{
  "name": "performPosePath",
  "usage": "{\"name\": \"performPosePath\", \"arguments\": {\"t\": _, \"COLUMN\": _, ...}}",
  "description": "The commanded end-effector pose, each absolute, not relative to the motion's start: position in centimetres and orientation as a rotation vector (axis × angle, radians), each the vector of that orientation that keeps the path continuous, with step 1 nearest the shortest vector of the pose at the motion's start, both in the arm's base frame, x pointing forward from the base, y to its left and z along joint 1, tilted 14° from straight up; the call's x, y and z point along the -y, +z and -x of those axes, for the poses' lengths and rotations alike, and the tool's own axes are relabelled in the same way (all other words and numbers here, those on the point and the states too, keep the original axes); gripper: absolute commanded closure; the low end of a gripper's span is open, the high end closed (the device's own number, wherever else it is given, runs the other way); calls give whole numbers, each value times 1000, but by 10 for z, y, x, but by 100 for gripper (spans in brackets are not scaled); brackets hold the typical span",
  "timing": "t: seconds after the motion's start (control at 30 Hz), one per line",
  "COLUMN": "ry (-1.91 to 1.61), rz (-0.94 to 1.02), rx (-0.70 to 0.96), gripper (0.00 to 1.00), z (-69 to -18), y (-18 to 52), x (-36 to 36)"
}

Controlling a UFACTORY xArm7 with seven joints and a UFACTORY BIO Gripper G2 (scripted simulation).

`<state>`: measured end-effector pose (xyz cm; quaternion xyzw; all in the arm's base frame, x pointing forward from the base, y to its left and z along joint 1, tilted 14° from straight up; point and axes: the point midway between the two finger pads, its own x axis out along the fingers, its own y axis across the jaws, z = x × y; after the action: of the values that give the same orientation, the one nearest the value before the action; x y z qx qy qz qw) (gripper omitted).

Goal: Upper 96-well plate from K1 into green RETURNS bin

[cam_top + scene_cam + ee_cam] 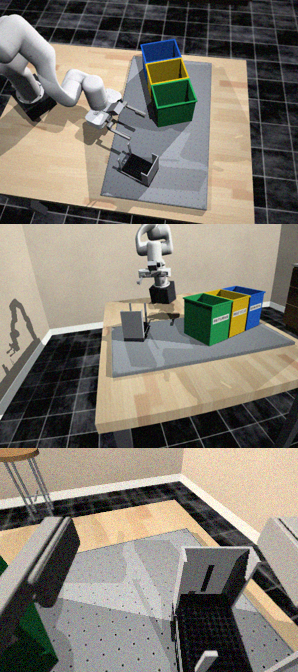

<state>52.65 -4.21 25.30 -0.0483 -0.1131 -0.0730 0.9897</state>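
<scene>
The rack K1 (154, 169) (131, 325) stands upright on the grey mat, with a tall back wall and thin front posts. A black well plate (136, 166) (205, 620) lies flat and low inside it; whether another lies under it cannot be told. My gripper (137, 126) (167, 548) is open, its fingers wide apart with nothing between them. It hangs above the mat's near-robot edge, between rack and bins and short of both. The green RETURNS bin (175, 115) (198, 321) (37, 628) stands upright; its floor is largely hidden.
The yellow bin (166, 72) (239, 315) and the blue bin (160, 51) (254, 312) stand upright in a row beyond the green one, close together. The grey mat (182, 181) (157, 357) (110, 633) lies under the bins and rack on the wooden table (233, 136).
</scene>
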Motion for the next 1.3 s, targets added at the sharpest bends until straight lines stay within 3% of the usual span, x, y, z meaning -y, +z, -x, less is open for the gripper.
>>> {"name": "performPosePath", "arguments": {"t": 0.0, "ry": -144, "rz": 93, "rx": 229, "gripper": 63, "z": -534, "y": 253, "x": 58}}
{"name": "performPosePath", "arguments": {"t": 0.43, "ry": -144, "rz": 93, "rx": 229, "gripper": 63, "z": -554, "y": 251, "x": 120}}
{"name": "performPosePath", "arguments": {"t": 1.27, "ry": -144, "rz": 93, "rx": 229, "gripper": 63, "z": -557, "y": 245, "x": 127}}
